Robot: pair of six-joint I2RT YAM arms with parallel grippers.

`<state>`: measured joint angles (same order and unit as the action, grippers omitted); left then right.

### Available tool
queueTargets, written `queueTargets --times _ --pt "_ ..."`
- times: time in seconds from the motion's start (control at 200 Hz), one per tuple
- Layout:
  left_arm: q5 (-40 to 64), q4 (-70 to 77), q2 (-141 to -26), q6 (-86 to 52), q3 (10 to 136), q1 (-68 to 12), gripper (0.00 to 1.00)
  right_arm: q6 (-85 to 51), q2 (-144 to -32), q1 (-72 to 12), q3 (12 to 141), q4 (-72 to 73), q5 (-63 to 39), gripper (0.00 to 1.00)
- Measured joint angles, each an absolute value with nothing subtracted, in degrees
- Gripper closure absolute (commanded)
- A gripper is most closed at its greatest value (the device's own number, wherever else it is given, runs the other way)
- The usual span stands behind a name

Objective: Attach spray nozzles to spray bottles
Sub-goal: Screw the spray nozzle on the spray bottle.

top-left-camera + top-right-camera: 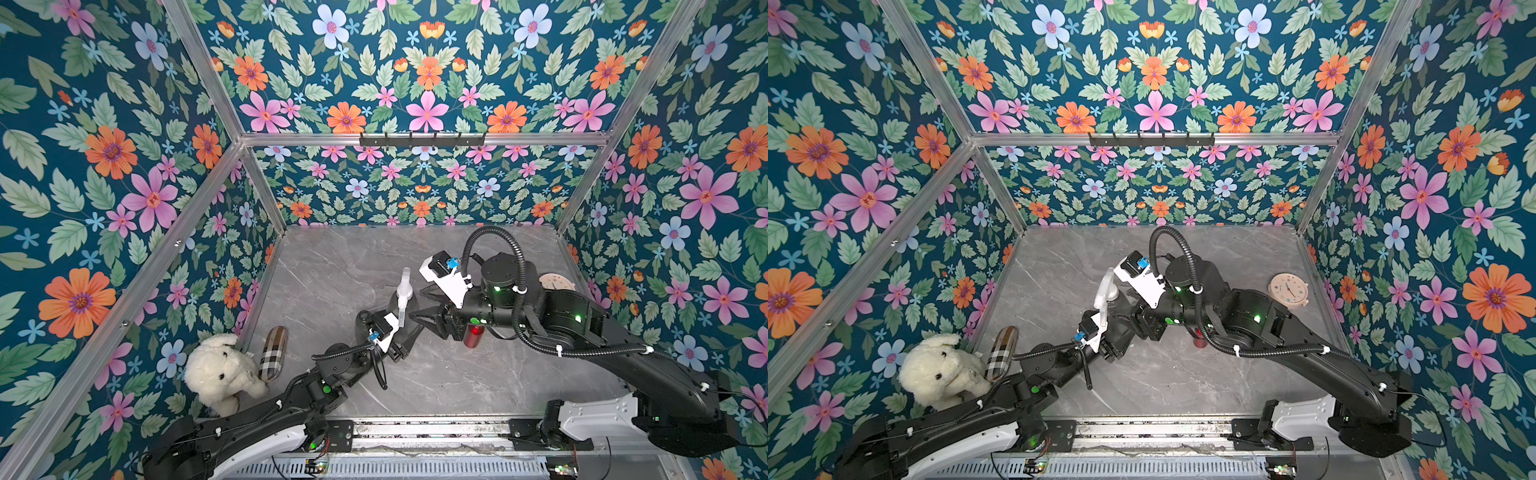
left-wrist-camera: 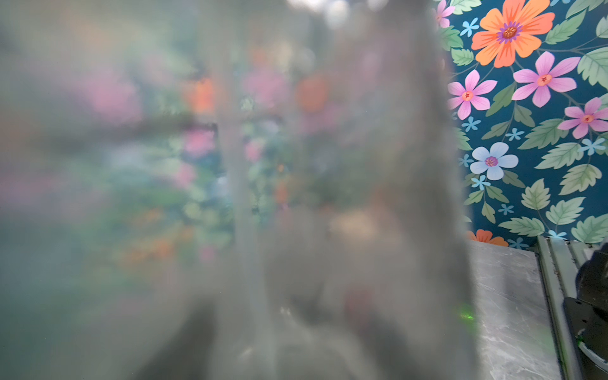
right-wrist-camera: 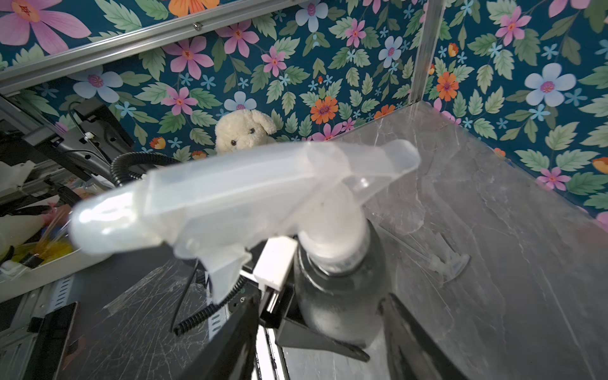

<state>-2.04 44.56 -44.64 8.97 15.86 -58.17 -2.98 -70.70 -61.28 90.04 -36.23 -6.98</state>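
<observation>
Grip state: the left gripper (image 1: pixel 402 337) is closed on the body of a grey bottle (image 3: pixel 339 296), which stands upright near the middle of the table (image 1: pixel 332 270). The left wrist view shows mostly blurred plastic pressed close. A clear nozzle (image 3: pixel 250 197) sits on the bottle's neck with its collar down over the mouth. I cannot tell whether the collar is threaded home.

The right gripper (image 1: pixel 416 303) is open, with one finger on each side of the bottle below the nozzle, holding nothing.

Elsewhere: a red bottle (image 1: pixel 473 336) stands partly hidden under the right arm.

Risks, as judged from here:
- If the collar only rests on the threads, letting go of the bottle leaves a nozzle that tips or lifts off.
- If the right gripper closes on the trigger head instead of the collar, the twist levers the nozzle sideways. That could cross the threads.
- The bottle is smooth and rounded, so it may turn inside the left grip, and the turning would then tighten nothing.
- The red bottle is close under the right arm, and a wide swing could topple it.
</observation>
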Motion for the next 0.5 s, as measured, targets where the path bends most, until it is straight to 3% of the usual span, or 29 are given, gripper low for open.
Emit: queueTargets --times 0.5 --pt "9.39 41.06 -39.57 6.72 16.21 -58.17 1.0 0.16 -65.98 -54.13 85.6 -30.04 -25.78 0.38"
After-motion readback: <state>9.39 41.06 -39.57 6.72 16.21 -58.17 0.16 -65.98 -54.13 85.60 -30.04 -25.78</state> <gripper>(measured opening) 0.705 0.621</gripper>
